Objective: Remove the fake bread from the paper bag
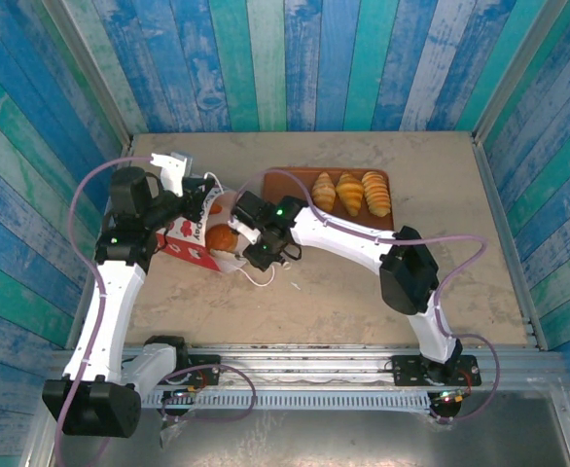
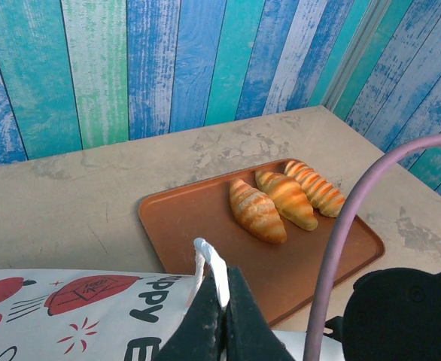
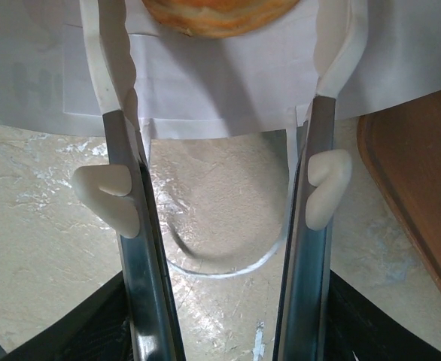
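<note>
Left gripper [image 2: 219, 304]: the black fingers are pressing together, pinching the white cord handle [image 2: 209, 263] of the paper bag [image 2: 70, 316]. The cord is bulging out above the fingertips as a plain bent loop. The bag is lying on its side just below, matte white paper with red drawings and black lettering; the frame edge is cutting off most of it.

Right gripper [image 3: 224, 45]: the jaws are standing spread, two bright metal blades capped with ridged white pads [image 3: 107, 68]. The tips are reaching the bag's mouth either side of a glossy golden-brown piece of fake bread [image 3: 220, 13]. A gap is showing on both sides of it. The top edge is cropping the bread, so its shape cannot be told there. A loose cord loop [image 3: 220, 263] is lying curved on the table between the blades.

In the top view, the bag [image 1: 183, 233] is lying between the two grippers, with a round brown bun [image 1: 221, 238] showing at its mouth; the bag's depth is hidden.

Further out, a flat brown tray [image 2: 198, 218] with rounded corners is carrying three pastries side by side: two croissants [image 2: 256, 212] [image 2: 286, 200] and a ridged loaf [image 2: 316, 188]. The tabletop [image 2: 77, 203] is mottled beige. A purple cable [image 2: 348, 226] is crossing the left wrist view.
</note>
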Tool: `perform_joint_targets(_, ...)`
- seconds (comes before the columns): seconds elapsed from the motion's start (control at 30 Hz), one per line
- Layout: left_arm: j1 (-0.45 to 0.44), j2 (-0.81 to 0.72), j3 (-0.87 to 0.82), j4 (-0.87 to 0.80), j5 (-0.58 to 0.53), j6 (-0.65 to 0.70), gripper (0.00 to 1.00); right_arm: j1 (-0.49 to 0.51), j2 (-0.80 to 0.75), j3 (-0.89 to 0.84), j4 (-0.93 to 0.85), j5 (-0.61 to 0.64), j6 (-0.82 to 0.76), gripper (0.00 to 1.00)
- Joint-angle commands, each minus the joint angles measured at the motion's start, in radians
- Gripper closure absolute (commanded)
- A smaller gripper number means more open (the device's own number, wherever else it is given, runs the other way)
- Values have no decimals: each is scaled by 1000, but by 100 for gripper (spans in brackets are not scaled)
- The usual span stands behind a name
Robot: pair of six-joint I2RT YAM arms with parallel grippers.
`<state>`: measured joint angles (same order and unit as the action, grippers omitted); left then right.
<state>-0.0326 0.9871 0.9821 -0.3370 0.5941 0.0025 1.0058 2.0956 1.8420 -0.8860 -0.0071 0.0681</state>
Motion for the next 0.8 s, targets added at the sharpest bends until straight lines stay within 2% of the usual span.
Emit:
perform_joint_targets(0.0,2,4,-5,38,16,-9,100,6,-4,31,-28,42,-8,45)
perform_joint_targets(0.13,2,4,-5,46,7,-17,100,13,-46,4,-29,79,-2,52)
perform_joint_targets(0.47,2,10,-28,96,-7,-79,100,15,-232,-192,68,44,28,52)
perform_joint_targets(0.77,2,50,-27,136,36,-138,100,0,-374,-330,100,28,79,53)
